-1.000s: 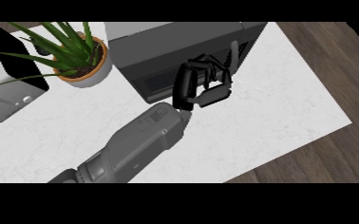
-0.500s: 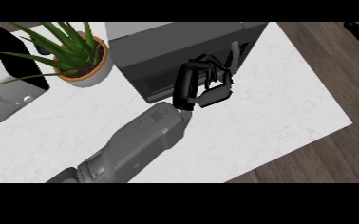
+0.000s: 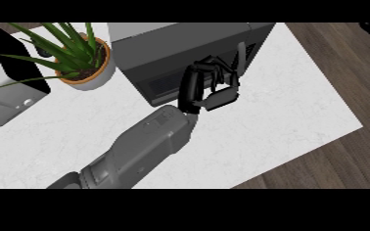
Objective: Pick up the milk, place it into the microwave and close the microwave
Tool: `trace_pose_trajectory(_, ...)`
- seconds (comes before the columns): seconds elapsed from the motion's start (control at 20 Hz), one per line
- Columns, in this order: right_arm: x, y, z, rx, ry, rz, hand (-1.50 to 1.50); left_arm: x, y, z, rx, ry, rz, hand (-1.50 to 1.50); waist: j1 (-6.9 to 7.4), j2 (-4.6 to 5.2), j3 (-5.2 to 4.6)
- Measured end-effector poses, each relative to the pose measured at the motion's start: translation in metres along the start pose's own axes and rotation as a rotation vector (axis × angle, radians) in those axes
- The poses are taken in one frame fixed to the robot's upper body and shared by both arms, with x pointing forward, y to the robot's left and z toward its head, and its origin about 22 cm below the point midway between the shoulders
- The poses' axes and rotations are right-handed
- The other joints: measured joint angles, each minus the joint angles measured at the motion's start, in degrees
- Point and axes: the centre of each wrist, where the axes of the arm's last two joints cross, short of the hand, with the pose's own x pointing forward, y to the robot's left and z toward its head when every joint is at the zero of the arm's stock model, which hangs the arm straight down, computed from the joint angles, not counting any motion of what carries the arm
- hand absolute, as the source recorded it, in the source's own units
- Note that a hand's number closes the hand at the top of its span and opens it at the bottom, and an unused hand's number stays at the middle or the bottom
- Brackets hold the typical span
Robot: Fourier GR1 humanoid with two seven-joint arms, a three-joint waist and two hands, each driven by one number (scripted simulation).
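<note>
Head view. A single grey forearm [image 3: 148, 144] enters from the lower left edge. It runs diagonally up and to the right across the white marble-patterned counter top [image 3: 274, 122]. It ends in the black left hand [image 3: 194, 88], which lies against the lower front of the dark grey box-shaped microwave [image 3: 188, 41].

The wrist sits just below the microwave's front panel. The hand rises from it toward the top of the view, with its back turned to the camera. The fingers [image 3: 217, 67] are bent over at the top and curl to the right, toward the thin vertical door handle [image 3: 239, 58] at the right end of the front panel. The thumb [image 3: 220, 97] is tucked in lower on the right side. The hand is therefore closed into a curl, and nothing can be seen enclosed in it. Whether the fingertips touch the handle cannot be told from this angle.

The microwave stands at the upper centre of the counter, with its lighter grey top face toward the camera. Its darker front panel faces the bottom of the view, slightly to the right, and appears to lie flush with the body. The milk shows nowhere in this view, so its position cannot be told.

To the left of the microwave stands a green spiky-leaved plant in a round orange pot [image 3: 92, 76], near the microwave but apart from it. Brown wooden flooring [image 3: 332, 44] shows beyond the counter's right edge.
</note>
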Motion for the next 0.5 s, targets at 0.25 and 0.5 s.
trace_pose_trajectory(0.25,0.0038,-0.0001,-0.0047,0.028,-0.002,-0.006,-1.50,-0.0020,0.0000,0.0002,-0.025,-0.009,-0.019,1.50,0.02,0.01,0.04)
trace_pose_trajectory(0.5,0.0049,0.0005,-0.0083,0.052,-0.020,-0.031,-1.50,-0.0049,-0.0012,-0.0006,-0.055,-0.007,-0.079,1.50,0.45,-0.19,0.23)
